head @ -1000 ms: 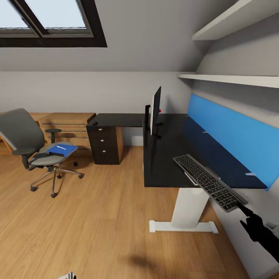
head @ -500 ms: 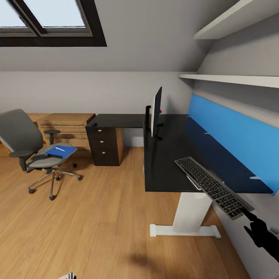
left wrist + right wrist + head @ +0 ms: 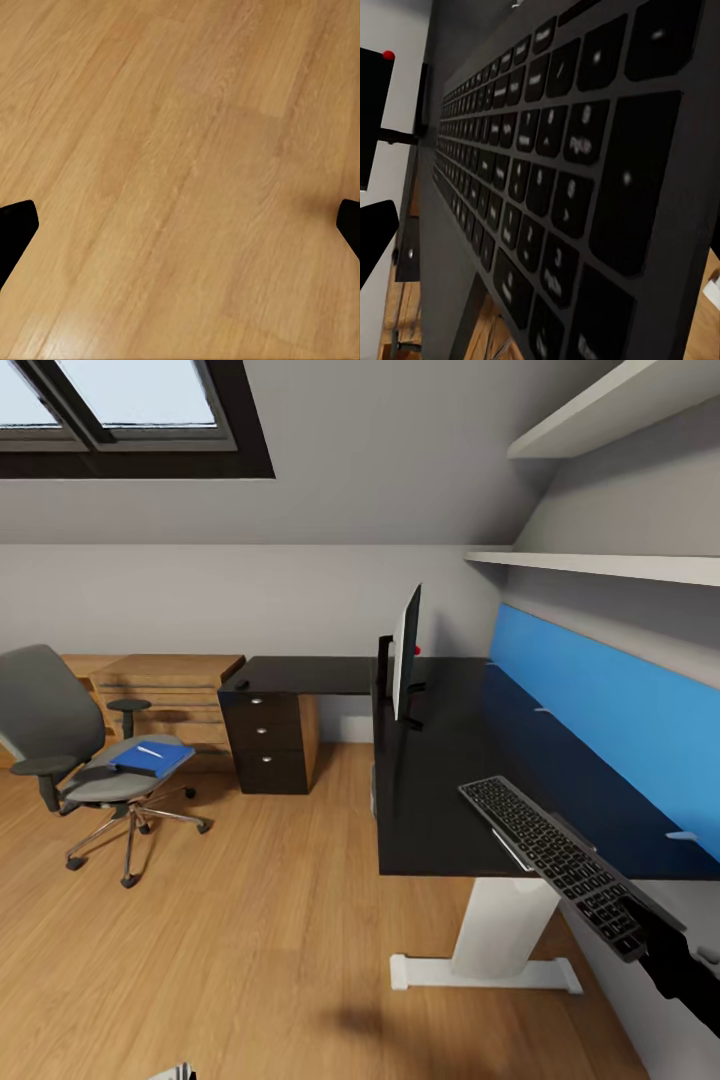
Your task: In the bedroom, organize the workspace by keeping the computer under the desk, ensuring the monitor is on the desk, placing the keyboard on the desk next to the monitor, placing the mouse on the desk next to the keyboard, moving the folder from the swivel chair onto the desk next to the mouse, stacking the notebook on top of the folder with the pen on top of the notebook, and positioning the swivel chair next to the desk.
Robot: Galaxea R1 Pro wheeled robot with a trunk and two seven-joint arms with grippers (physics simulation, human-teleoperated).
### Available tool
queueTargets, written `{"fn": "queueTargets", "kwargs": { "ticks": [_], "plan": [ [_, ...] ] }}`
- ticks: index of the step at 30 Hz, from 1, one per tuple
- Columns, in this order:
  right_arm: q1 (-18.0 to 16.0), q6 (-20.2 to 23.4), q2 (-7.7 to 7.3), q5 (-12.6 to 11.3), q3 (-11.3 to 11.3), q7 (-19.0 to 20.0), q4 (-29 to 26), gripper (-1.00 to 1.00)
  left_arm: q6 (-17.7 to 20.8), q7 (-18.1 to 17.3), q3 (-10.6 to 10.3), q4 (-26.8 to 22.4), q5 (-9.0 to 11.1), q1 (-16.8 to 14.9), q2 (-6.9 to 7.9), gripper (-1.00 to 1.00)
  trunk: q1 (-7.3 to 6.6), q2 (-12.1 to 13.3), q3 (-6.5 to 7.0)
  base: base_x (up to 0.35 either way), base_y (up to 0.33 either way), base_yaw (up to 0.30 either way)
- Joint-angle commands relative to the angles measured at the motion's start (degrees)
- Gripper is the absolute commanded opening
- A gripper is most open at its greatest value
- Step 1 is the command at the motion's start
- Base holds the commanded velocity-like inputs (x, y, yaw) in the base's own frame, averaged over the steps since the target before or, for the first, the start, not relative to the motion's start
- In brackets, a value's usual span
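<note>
My right gripper (image 3: 640,938) is open around the near end of the keyboard (image 3: 545,845), a slim board with dark keys (image 3: 547,172). The keyboard rests on the black desk, its near end sticking out over the near edge. The monitor (image 3: 405,652) stands edge-on at the middle of the desk, its red dot (image 3: 388,55) showing past the keys. The grey swivel chair (image 3: 55,725) stands far left on the floor. The blue folder (image 3: 150,759) lies on its seat with the whitish pen (image 3: 150,750) on top. A small dark lump, perhaps the mouse (image 3: 240,682), sits at the desk's far left corner. I cannot make out the notebook or the computer. My left gripper (image 3: 180,225) is open over bare floor.
A black drawer pedestal (image 3: 270,745) stands under the desk's left wing, with a light wooden unit (image 3: 170,690) behind the chair. White wall shelves (image 3: 600,565) hang above the blue back panel (image 3: 600,700). Wooden floor (image 3: 250,940) lies between chair and desk.
The whole head view has drifted, so the camera has moved a little nearer the desk. The keyboard is not gripped yet and sits slightly lower and further right in the picture.
</note>
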Motion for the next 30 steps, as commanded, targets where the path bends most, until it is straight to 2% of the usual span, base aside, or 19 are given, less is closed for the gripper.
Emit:
{"fn": "queueTargets", "kwargs": {
  "ticks": [1,6,7,13,22,30],
  "plan": [
    [-0.04,0.36,0.01,-0.11,-0.12,0.09,0.02,1.00,0.22,0.10,0.02,-0.12,0.54,0.01,-0.04,1.00,0.01,-0.02,-0.04,0.036,0.001,0.000],
    [-0.04,0.36,0.01,-0.06,-0.12,0.08,0.02,1.00,0.23,0.12,-0.01,-0.12,0.54,0.01,-0.09,1.00,0.01,-0.02,-0.04,0.018,0.000,0.000],
    [-0.04,0.36,-0.01,-0.05,-0.12,0.06,0.02,-1.00,0.23,0.13,0.00,-0.12,0.54,0.01,-0.09,1.00,0.01,-0.02,-0.04,0.008,0.000,0.000],
    [-0.04,0.33,0.01,0.13,-0.12,0.15,-0.06,-1.00,0.23,0.08,-0.03,-0.12,0.53,0.01,-0.11,1.00,0.01,-0.02,-0.04,0.001,0.000,0.000],
    [-0.04,-0.33,0.61,0.14,0.06,0.14,-2.48,-1.00,0.23,0.14,0.04,-0.12,0.62,0.01,-0.05,1.00,-1.97,3.59,1.57,0.000,0.000,0.000],
    [-0.04,-0.34,3.03,0.14,0.06,0.35,-7.29,-1.00,0.23,0.14,0.04,-0.12,0.61,0.01,-0.07,1.00,-3.73,6.79,3.01,0.000,0.000,0.000]
  ]
}}
